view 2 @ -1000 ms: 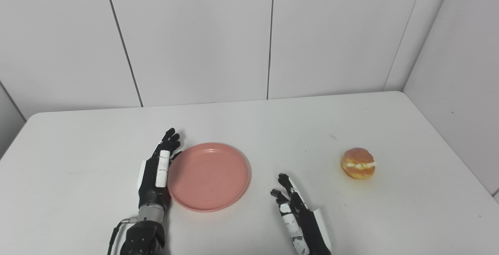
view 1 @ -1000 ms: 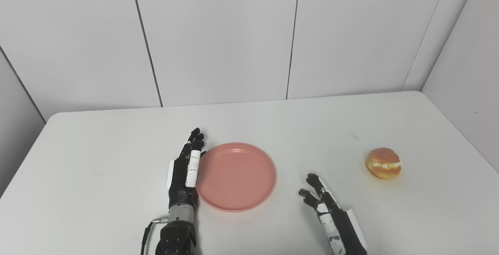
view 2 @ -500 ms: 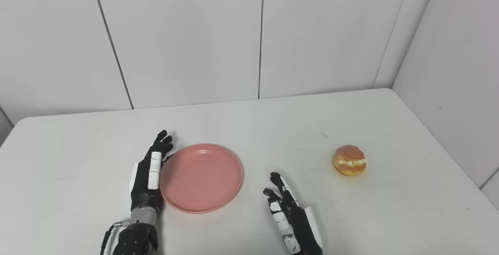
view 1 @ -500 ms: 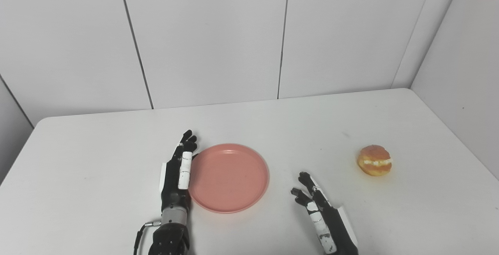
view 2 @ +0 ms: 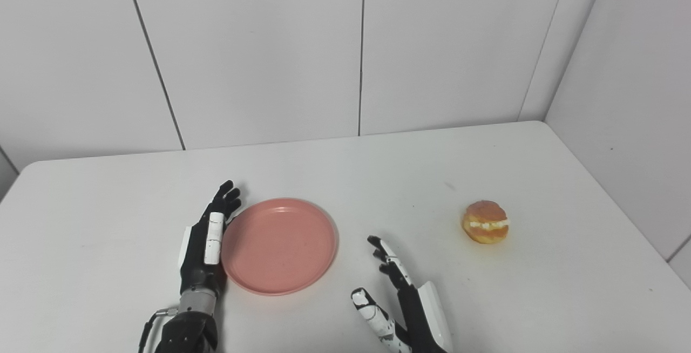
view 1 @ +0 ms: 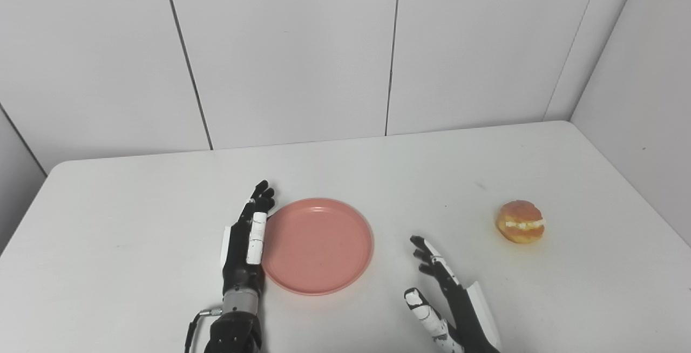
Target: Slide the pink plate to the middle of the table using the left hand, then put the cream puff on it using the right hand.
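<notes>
While the left hand (view 1: 245, 242) stands edge-on with fingers straight and together, holding nothing, its palm side touches the pink plate (view 1: 318, 245) at the rim's 9 o'clock. At the plate's 4 o'clock, apart from it, the right hand (view 1: 445, 299) is spread open and empty. At the plate's 3 o'clock, well apart on the white table (view 1: 135, 218), sits the cream puff (view 1: 520, 221).

Pink plate (view 1: 318, 245): round, shallow, flat on the white table, nothing on it, near table centre toward the front edge. Cream puff (view 1: 520, 222): golden-brown bun with a white cream band, upright, well apart to the plate's right.
</notes>
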Controlling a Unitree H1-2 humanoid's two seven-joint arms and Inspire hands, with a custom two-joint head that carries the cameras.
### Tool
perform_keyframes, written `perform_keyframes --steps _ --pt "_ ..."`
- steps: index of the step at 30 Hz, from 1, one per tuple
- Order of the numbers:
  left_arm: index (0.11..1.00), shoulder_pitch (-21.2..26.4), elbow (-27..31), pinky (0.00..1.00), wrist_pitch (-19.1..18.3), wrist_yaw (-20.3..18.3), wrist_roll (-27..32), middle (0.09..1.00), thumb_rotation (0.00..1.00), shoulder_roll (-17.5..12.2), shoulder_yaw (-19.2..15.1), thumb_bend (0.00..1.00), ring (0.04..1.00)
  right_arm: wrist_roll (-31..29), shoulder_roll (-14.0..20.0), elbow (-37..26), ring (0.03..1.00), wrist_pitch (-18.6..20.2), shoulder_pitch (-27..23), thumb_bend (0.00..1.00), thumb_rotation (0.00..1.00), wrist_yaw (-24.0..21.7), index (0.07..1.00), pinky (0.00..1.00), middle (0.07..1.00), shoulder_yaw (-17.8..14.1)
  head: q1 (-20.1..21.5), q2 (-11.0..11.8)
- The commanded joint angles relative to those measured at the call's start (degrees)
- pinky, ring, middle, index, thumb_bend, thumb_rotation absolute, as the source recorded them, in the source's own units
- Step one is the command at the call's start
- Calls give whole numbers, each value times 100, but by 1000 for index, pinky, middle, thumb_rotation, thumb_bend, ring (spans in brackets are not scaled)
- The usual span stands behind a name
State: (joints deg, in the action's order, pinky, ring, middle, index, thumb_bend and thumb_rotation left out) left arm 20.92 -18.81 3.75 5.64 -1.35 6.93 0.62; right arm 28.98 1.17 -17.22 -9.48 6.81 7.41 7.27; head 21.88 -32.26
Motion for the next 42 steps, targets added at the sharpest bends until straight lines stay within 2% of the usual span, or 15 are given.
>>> perform_keyframes --steps 1,4,6,8,10,13,19,22,24,25,29,35,42 --pt "858 -116 -246 846 -132 -60 49 879 942 -39 -25 901 891 252 124 -376 841 -104 -156 855 933 60 895 764 890 -128 -16 19" --pt "868 -103 -298 856 -52 -87 62 892 945 -55 -29 907 893 416 239 -664 844 105 -257 884 807 -37 898 746 885 -287 -31 30" --pt "871 -96 -299 860 -34 -102 68 894 946 -62 -36 899 895 451 336 -917 858 357 -353 920 616 -206 899 752 894 -431 -35 39" --pt "876 -89 -288 860 -58 -114 69 895 949 -65 -44 897 898 516 453 -1161 872 618 -481 943 519 -421 901 773 906 -559 -34 41" --pt "877 -79 -301 857 -44 -124 55 893 947 -69 -45 900 897 535 575 -1381 880 917 -625 957 477 -679 903 782 917 -668 -34 41" --pt "887 -76 -314 862 -12 -161 58 893 943 -71 -43 904 897 553 775 -1560 886 1201 -829 976 442 -1001 902 777 926 -787 -28 56" --pt "934 -55 -391 873 36 -188 83 894 930 -68 -79 900 892 610 1380 -1625 860 1462 -1382 991 382 -1524 846 729 902 -972 -43 86" --pt "939 -37 -411 880 49 -195 82 895 928 -71 -86 909 891 633 1719 -1557 881 1804 -1721 1000 356 -1932 848 762 908 -1067 -35 97" --pt "948 -31 -438 883 80 -198 74 897 930 -76 -83 913 892 604 1970 -1420 887 1931 -1921 1000 293 -2149 846 770 909 -1107 -47 114" --pt "951 -28 -450 883 88 -196 72 895 929 -76 -84 915 890 600 2081 -1347 875 1954 -1995 1000 249 -2225 844 742 906 -1117 -47 114" --pt "955 -42 -426 873 58 -182 81 886 917 -48 -90 913 885 969 2594 -1116 840 2160 -2277 1000 192 -2621 834 671 892 -1039 -66 105" --pt "960 -57 -380 873 21 -199 94 892 915 -39 -88 899 883 1593 3276 -822 830 2459 -2655 1000 246 -3391 810 631 868 -867 -75 107" --pt "958 -48 -419 876 47 -201 125 889 904 -31 -112 903 881 1950 3787 -350 820 2663 -3078 1000 273 -4125 796 588 855 -588 -73 121"
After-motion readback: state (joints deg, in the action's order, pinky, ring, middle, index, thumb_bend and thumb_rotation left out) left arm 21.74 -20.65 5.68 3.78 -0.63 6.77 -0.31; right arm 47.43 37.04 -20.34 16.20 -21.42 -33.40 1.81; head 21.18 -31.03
